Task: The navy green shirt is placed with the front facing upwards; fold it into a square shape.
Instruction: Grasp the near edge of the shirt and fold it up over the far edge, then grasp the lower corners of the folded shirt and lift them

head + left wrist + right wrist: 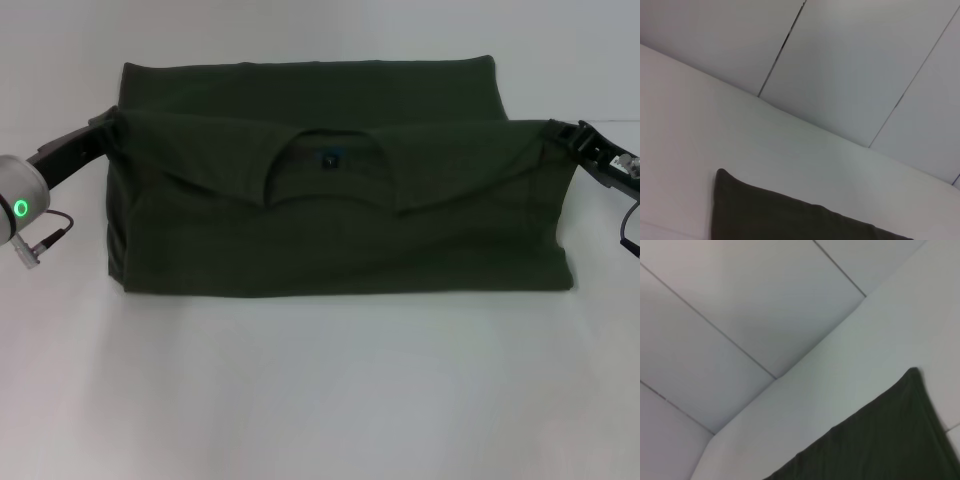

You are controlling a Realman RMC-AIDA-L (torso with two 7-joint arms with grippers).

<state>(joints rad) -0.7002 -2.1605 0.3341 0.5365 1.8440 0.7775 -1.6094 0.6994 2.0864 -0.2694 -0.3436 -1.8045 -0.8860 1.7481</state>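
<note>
White bench (320, 400), shirt (340, 230) folded over.
We see both end effectors, left (112, 122) and right (560, 132), pinching its corners.

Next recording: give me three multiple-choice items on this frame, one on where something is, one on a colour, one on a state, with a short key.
1. Where do the grippers meet the navy green shirt?
A. both at its near edge
B. the left gripper at its left end, the right gripper at its right end
C. both on the collar

2. What colour is the ring light on the left arm?
A. red
B. blue
C. green

3. How does the shirt lie on the table?
A. folded across, the collar on top
B. spread fully flat
C. crumpled in a ball

Key: 1 B, one arm reaches each end; 2 C, it glows green; 3 A, a layer with the neckline overlies the rest.
</note>
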